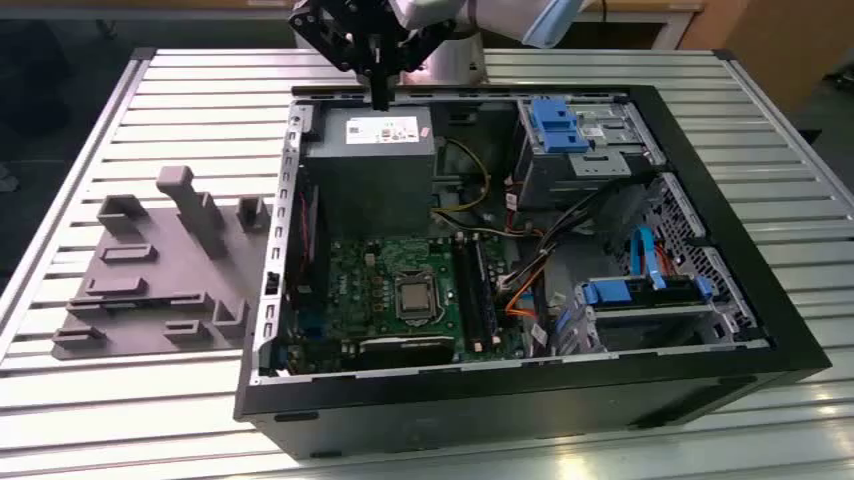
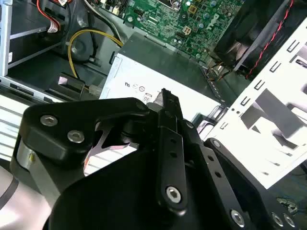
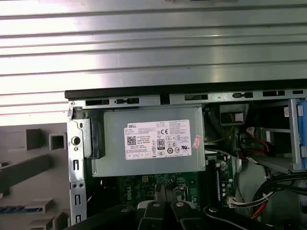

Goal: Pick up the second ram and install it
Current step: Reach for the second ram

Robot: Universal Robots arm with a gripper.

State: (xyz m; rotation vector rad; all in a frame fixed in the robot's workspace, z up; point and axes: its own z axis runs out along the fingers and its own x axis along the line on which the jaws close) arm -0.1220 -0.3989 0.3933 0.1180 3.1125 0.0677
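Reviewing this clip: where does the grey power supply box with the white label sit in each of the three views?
Exterior view: power supply in the case's far corner, toward the exterior view's left, below the gripper.
Second wrist view: power supply just beyond the gripper, label edge showing.
First wrist view: power supply between the case wall and the motherboard, label facing the camera.
Shared landmark: the green motherboard beside it.
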